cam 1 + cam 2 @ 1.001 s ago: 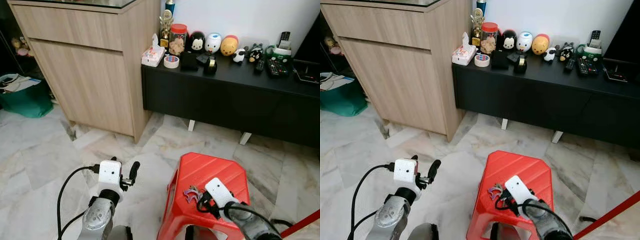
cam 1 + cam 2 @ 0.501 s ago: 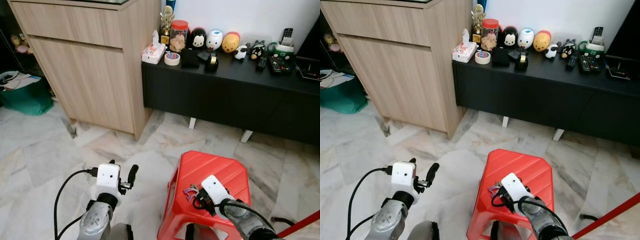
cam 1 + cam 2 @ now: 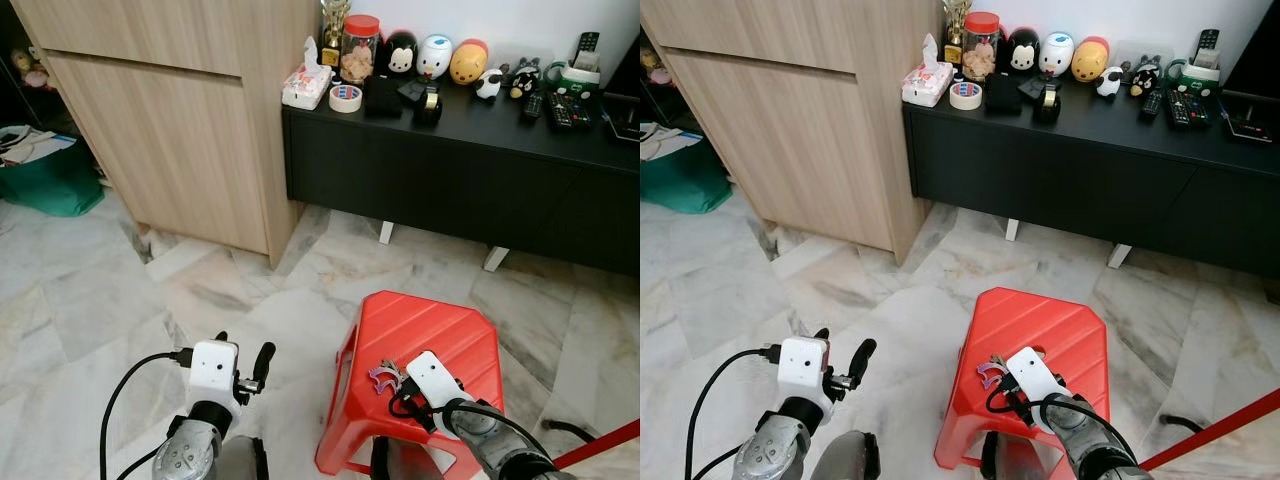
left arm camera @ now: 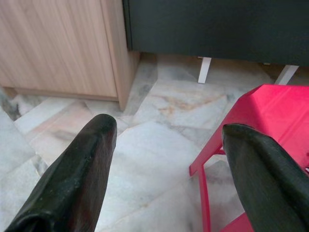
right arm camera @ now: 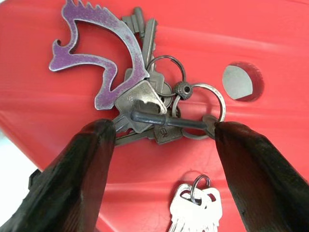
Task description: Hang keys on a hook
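While resting: the bunch of steel keys on rings with a purple flat metal charm (image 5: 140, 96) lies flat on the top of the red plastic stool (image 3: 430, 335), near its front left part.
Key axis: in the right wrist view the key blades point different ways, several of them across between the fingers, and the purple charm lies beside them on the far side of the bunch.
Second bunch: a small set of pale silver keys (image 5: 195, 212) lies on the same stool top, just beside the first bunch and closer to the wrist.
Right gripper (image 5: 161, 130): wide open, with one black finger (image 5: 82, 164) on each side of the key bunch; the tips are at the edges of the bunch and nothing is clamped.
Left gripper (image 4: 166, 130): wide open and holding nothing, above the marble floor (image 3: 90, 300) to the left of the stool.
Stool detail: a round hole (image 5: 243, 81) in the red top lies just beyond the key rings.
Black low bench (image 3: 450, 170): carries a glass jar with a red lid (image 3: 358, 48), a roll of tape (image 3: 345, 97), toy figures and remote controls.
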{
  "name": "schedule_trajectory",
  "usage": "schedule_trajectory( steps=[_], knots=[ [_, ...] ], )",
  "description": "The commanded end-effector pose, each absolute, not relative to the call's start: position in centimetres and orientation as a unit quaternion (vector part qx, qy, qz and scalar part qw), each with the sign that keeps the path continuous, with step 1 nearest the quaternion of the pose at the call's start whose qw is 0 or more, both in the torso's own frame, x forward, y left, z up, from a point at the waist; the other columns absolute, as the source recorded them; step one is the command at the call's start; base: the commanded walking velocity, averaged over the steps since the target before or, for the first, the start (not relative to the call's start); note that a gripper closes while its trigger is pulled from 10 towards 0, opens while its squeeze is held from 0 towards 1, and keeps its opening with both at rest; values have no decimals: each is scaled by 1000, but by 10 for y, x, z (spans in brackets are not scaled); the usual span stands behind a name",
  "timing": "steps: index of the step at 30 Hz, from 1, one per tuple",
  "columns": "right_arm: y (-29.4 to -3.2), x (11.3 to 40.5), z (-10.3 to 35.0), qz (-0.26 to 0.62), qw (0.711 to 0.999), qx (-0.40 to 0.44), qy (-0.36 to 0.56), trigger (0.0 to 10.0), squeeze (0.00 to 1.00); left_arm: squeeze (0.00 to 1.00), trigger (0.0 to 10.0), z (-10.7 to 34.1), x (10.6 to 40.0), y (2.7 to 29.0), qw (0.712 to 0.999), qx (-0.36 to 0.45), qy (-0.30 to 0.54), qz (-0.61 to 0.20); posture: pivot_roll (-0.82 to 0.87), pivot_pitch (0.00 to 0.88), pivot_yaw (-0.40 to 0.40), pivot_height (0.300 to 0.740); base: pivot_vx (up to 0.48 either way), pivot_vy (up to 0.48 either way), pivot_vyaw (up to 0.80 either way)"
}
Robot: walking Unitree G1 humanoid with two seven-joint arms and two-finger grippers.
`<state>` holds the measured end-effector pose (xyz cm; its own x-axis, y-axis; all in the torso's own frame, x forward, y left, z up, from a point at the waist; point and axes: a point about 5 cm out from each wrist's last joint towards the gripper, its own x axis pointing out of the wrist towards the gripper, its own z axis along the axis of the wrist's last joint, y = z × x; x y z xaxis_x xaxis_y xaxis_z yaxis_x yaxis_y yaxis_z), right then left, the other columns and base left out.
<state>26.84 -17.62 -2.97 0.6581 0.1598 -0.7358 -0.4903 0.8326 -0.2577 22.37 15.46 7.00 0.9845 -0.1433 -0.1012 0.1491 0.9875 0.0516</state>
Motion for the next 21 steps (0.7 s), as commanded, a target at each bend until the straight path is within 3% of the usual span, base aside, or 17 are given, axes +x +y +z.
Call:
schedule_trajectory(
  steps=[1, 2, 5, 6, 7, 21],
  knots=[
    [-178, 271, -28, 179, 885, -221, 368, 3843, 0, 0, 10000, 69, 221, 155, 994, 40, 58, -77, 97, 150, -54, 632, 0, 0, 0],
    [-177, 272, -27, 179, 886, -221, 366, 1843, 0, 0, 10000, 69, 221, 155, 994, 40, 59, -77, 97, 150, -54, 632, 0, 0, 0],
    [-171, 276, -24, 189, 888, -221, 357, 2667, 0, 0, 10000, 69, 220, 155, 994, 41, 61, -77, 97, 150, -53, 632, 0, 0, 0],
    [-170, 277, -23, 192, 887, -221, 356, 5098, 0, 0, 10000, 69, 220, 154, 994, 41, 62, -77, 97, 149, -53, 632, 0, 0, 0],
    [-168, 278, -23, 197, 886, -222, 356, 10000, 0, 0, 10000, 69, 220, 154, 994, 41, 63, -77, 98, 149, -53, 632, 0, 0, 0],
    [-162, 281, -21, 202, 882, -229, 359, 10000, 0, 0, 10000, 70, 220, 154, 994, 41, 67, -77, 103, 147, -54, 632, 0, 0, 0]
  ],
)
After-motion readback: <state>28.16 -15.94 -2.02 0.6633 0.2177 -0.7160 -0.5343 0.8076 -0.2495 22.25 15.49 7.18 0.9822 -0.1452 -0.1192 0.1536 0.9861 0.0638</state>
